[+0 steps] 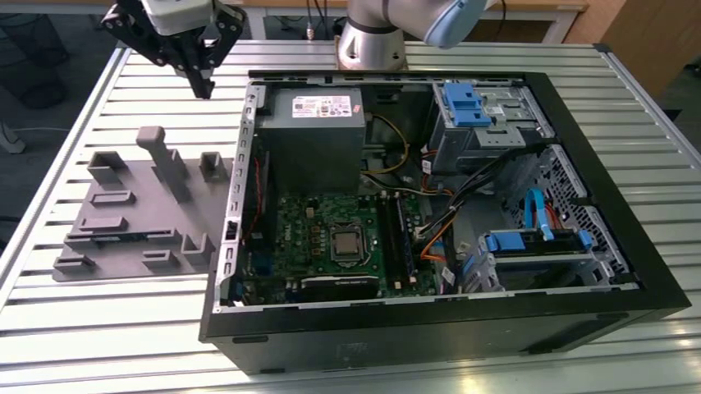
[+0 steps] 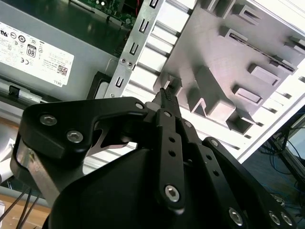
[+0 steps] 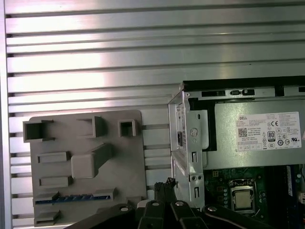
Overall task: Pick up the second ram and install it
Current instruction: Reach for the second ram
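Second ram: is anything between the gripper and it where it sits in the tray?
Nothing visible does. The second ram lies uncovered in a slot of the grey tray. The gripper hangs above the table beside the tray, fingers shut and empty; a raised tray block stands beside the slot.

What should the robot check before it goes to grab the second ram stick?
1. The second ram lies in its slot in the grey tray: ok.
2. The gripper carries nothing: ok.
3. The gripper is open enough to grab: not ok, its jaws are shut.
4. The gripper is at the second ram: not ok, it hangs apart from it, near the computer case.
5. A free memory slot on the motherboard: cannot tell.
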